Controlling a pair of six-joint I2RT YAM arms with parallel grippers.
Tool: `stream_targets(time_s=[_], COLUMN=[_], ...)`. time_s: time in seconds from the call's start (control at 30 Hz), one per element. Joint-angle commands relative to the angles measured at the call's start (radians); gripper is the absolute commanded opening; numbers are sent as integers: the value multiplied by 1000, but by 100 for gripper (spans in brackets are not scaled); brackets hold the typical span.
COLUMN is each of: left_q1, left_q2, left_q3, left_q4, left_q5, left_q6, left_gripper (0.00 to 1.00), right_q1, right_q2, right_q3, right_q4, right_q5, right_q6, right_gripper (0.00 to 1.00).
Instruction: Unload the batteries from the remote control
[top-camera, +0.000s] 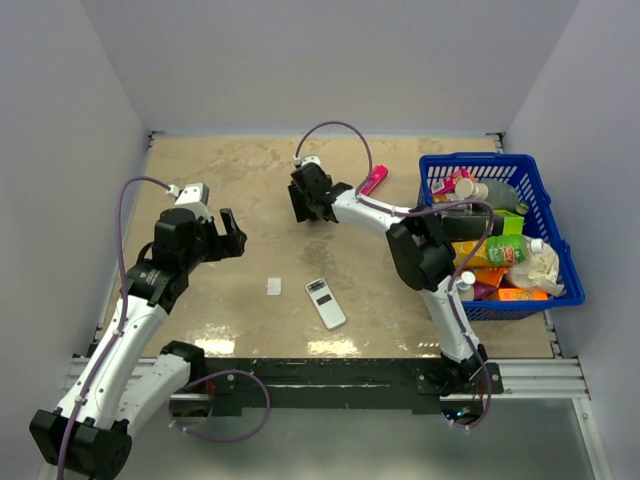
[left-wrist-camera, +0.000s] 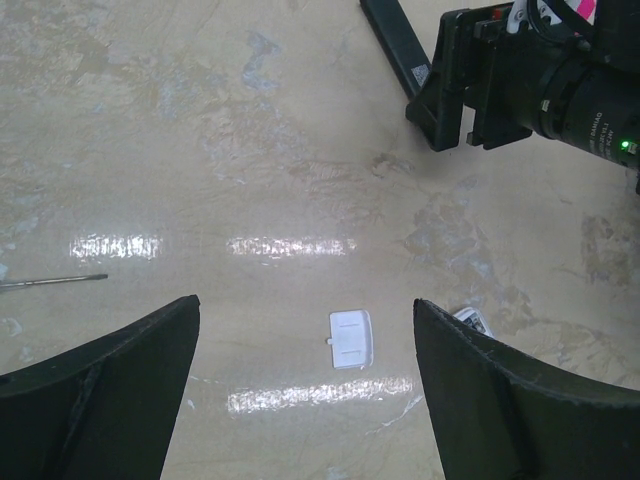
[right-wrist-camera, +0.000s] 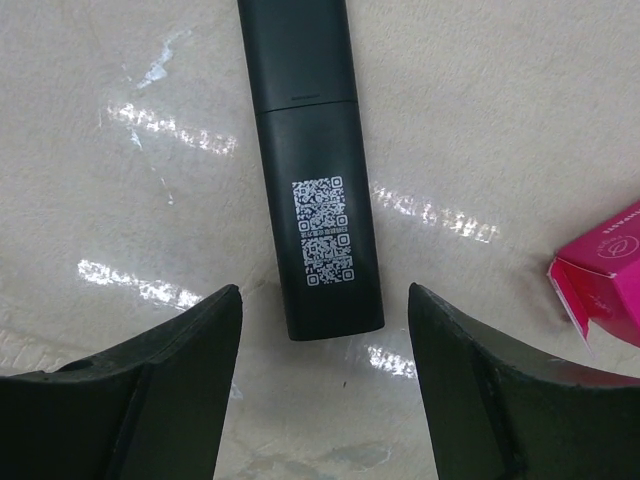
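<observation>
Two remotes are in view, and no batteries show in any camera.

Right gripper: fingers parted, nothing between them, poised over the black remote. That remote lies back-up with its code label showing. Its near end sits in the gap between the fingers, and its long axis runs straight away from the gripper, leaning slightly to its left. A seam crosses the back farther out. I judge this to be the battery door, shut, with any cells inside. A pink box lies off to this gripper's right, apart from the remote.

Left gripper: spread wide, empty, held clear of the table. Ahead of it, just right of centre, a small white cover lies loose on the surface. The white remote lies just past that cover, toward the right finger. I cannot tell whether its bay holds cells.

Finding: the right arm is the nearer one to the black remote. Its fingers straddle the narrow width, square to the long axis, so a straight descent should seat them on the two long edges.
</observation>
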Motion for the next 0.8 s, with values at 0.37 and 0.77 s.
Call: stream_targets(time_s=[0.37,0.77], left_q1=[0,0], left_q2=[-17,-5], left_q3=[-2,1], left_q4=[30,22], left_q5=[-24,-25], left_q6=[-20,-32], left_gripper=[91,90], right_q1=[-15,-15], right_q2=[34,-103], right_q3=[-7,-128], right_q4=[24,70], right_q5=[30,-38], right_q6=[-19,17], right_gripper=[51,25])
